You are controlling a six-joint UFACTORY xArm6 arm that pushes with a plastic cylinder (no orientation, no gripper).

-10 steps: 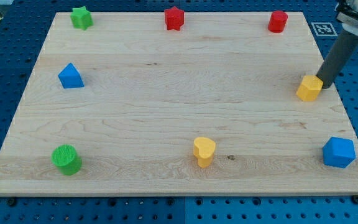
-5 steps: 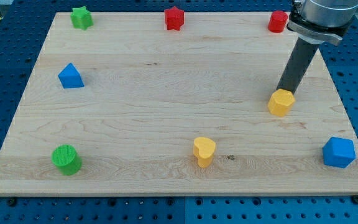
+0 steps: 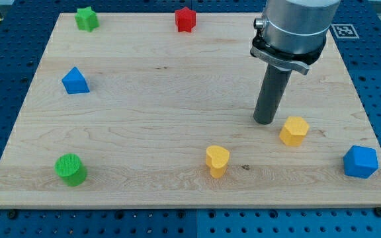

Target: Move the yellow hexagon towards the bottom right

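The yellow hexagon (image 3: pixel 294 130) sits on the wooden board (image 3: pixel 177 99) at the lower right. My tip (image 3: pixel 265 121) stands on the board just to the hexagon's upper left, a small gap apart from it. The rod rises from the tip to the arm's grey body at the view's top. A blue hexagon-like block (image 3: pixel 360 162) lies to the hexagon's lower right near the board's right edge.
A yellow heart (image 3: pixel 217 160) lies at the bottom middle. A green cylinder (image 3: pixel 70 169) is at the bottom left, a blue triangle-topped block (image 3: pixel 75 80) at the left, a green star (image 3: pixel 86 18) and a red star (image 3: pixel 185 19) along the top. The arm hides the top right.
The yellow hexagon has slid from the right edge leftward and down. My tip has moved left and down with it, now on its upper left. The arm now covers the red cylinder.
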